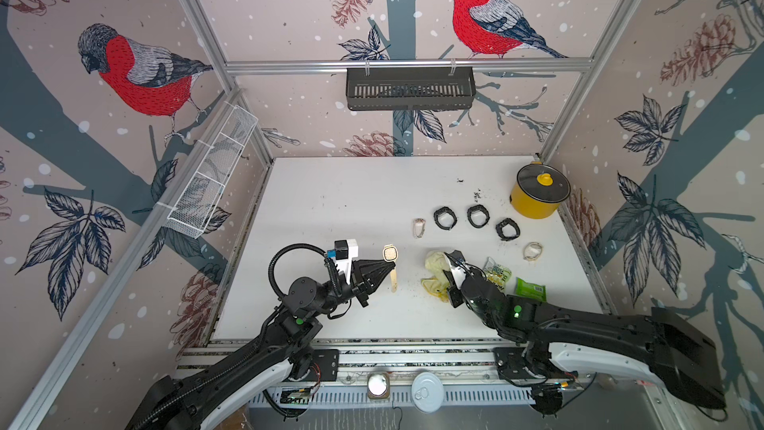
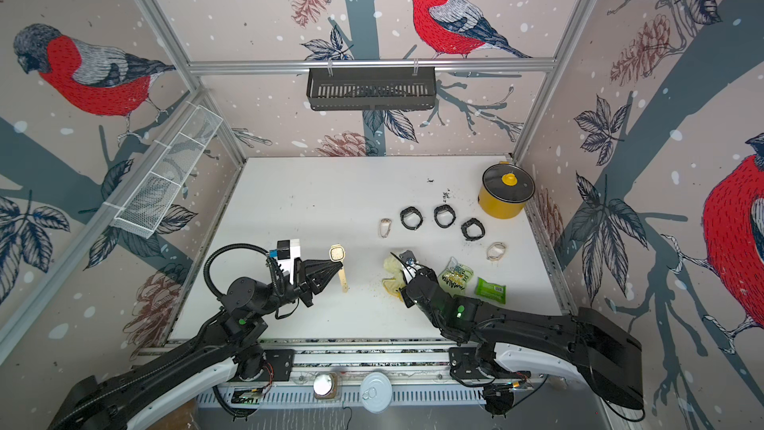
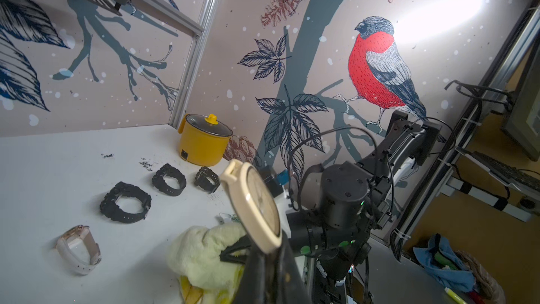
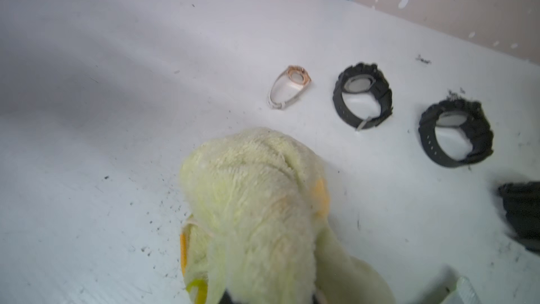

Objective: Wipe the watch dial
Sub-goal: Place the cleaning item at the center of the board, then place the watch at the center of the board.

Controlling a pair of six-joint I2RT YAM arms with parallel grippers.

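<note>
A cream watch with a rounded-square dial (image 1: 389,253) (image 2: 337,253) stands up from the tip of my left gripper (image 1: 388,268) (image 2: 335,270), which is shut on its strap (image 1: 394,281). In the left wrist view the dial (image 3: 261,200) rises edge-on above the closed jaws of my left gripper (image 3: 270,258). A pale yellow cloth (image 1: 435,262) (image 2: 390,267) (image 4: 257,200) is bunched in my right gripper (image 1: 450,263) (image 2: 407,262), shut on it. The cloth hides those fingertips in the right wrist view. Cloth and watch are a hand's width apart.
Three black watches (image 1: 445,217) (image 1: 478,215) (image 1: 507,229) and two pale ones (image 1: 419,227) (image 1: 532,251) lie behind. A yellow pot (image 1: 537,196) sits at the back right. Green packets (image 1: 531,288) lie by my right arm. Dark crumbs dot the table (image 1: 330,208).
</note>
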